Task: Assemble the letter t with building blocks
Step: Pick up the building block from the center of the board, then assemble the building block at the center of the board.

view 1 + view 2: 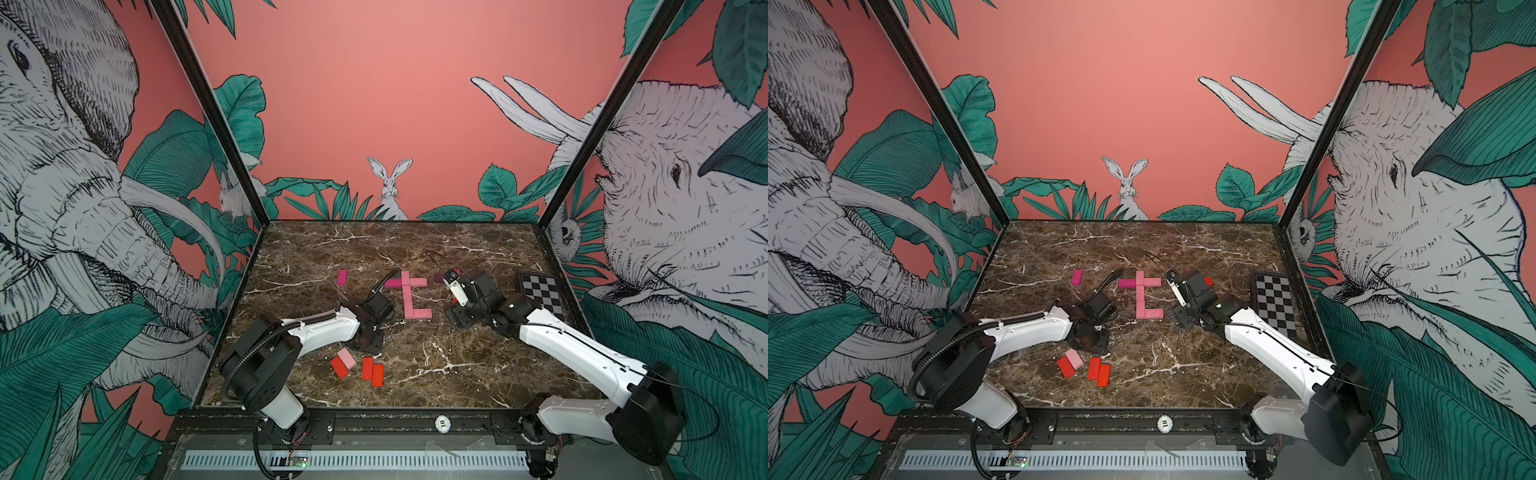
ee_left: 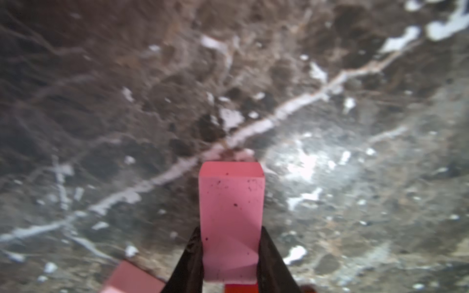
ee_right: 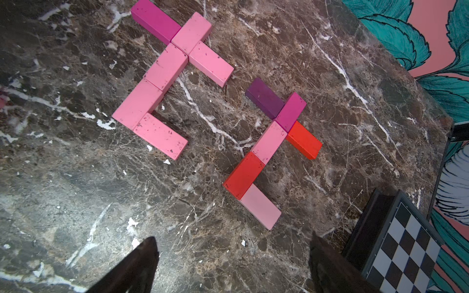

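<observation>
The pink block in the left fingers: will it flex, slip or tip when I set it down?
Probably rigid: the pink block shows crisp, straight edges between the fingers. Its smooth painted faces might slip a little. Laid flat like the pink t, it should not roll or tip.

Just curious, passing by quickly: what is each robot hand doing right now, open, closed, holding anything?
Left gripper: closed on a pink block.
Right gripper: open, holding nothing.
</observation>
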